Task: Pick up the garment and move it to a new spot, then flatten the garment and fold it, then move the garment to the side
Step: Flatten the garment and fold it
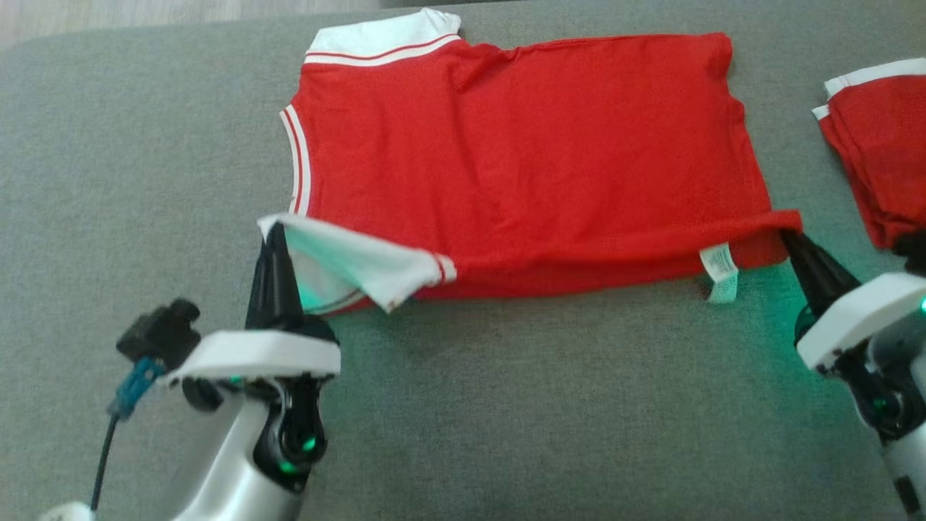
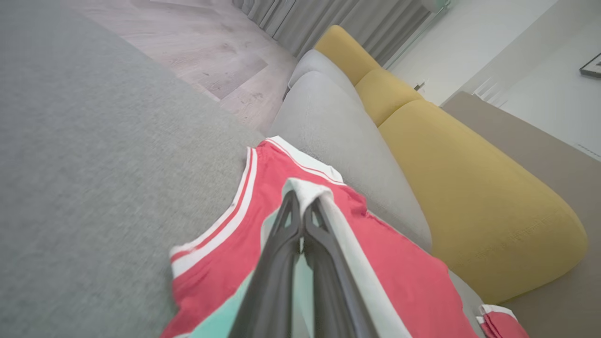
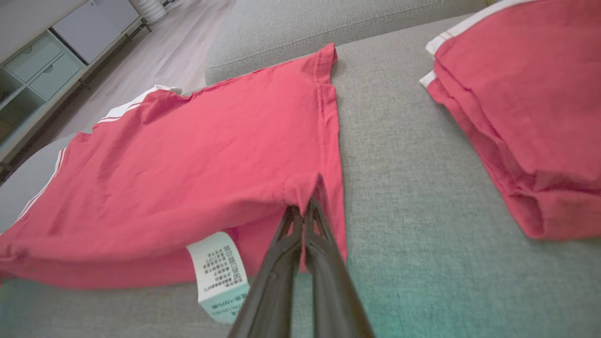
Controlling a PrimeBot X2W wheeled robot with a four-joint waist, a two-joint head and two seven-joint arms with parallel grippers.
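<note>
- Red garment (image 1: 521, 159) is laid flat on the grey cushion (image 1: 145, 145), across its far middle, with white trim at the far left corner and a striped edge down the left side.
- Its near left corner, a white flap (image 1: 347, 264), is lifted off the cushion and pinched by the left gripper (image 1: 273, 235), whose jaws are pressed together on the flap's tip.
- Its near right corner is pinched at the red hem by the right gripper (image 1: 787, 237), jaws pressed together; the top layer is raised slightly there, and a lower layer is seen beneath it in the right wrist view.
- A white label (image 1: 720, 271) is seen hanging from the near edge, near the right gripper.
- A folded red pile (image 1: 879, 145) is set on the cushion to the right, apart from the garment.
- A yellow sofa (image 2: 469, 188) and a wood floor (image 2: 211, 51) are seen beyond the cushion.
</note>
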